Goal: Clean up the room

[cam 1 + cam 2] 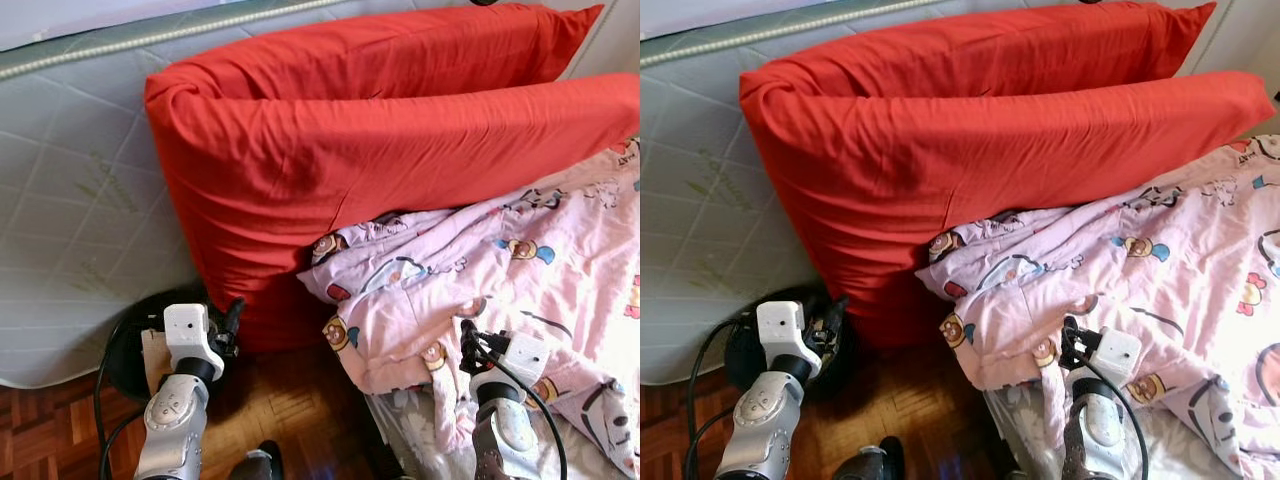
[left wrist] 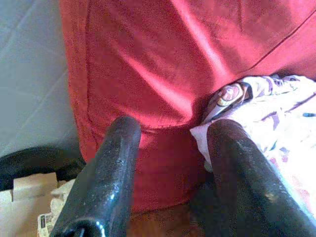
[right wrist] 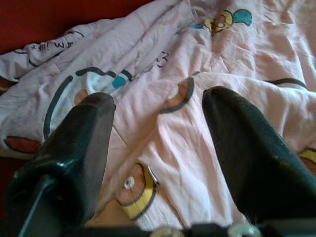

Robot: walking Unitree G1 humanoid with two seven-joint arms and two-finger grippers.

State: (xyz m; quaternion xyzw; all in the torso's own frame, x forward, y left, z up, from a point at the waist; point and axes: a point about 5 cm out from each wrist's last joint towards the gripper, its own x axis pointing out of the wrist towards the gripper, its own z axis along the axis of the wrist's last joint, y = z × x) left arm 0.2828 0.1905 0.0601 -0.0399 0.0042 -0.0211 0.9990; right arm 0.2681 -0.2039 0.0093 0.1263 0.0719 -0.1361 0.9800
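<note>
Right gripper (image 3: pixel 158 148) fingers spread apart, nothing between them, hovering just above pink cartoon-print quilt (image 1: pixel 520 270) near its lower edge. Quilt lies crumpled on bed, its upper edge against a folded red cushion (image 1: pixel 350 140). Cushion stands on its edge, leaning on grey quilted mattress (image 1: pixel 70 200). Left gripper (image 2: pixel 173 163) also spread apart, empty, pointed at the cushion's lower corner. Black bin (image 1: pixel 125 350) with paper scraps sits on wooden floor (image 1: pixel 290 400) beside left arm.
</note>
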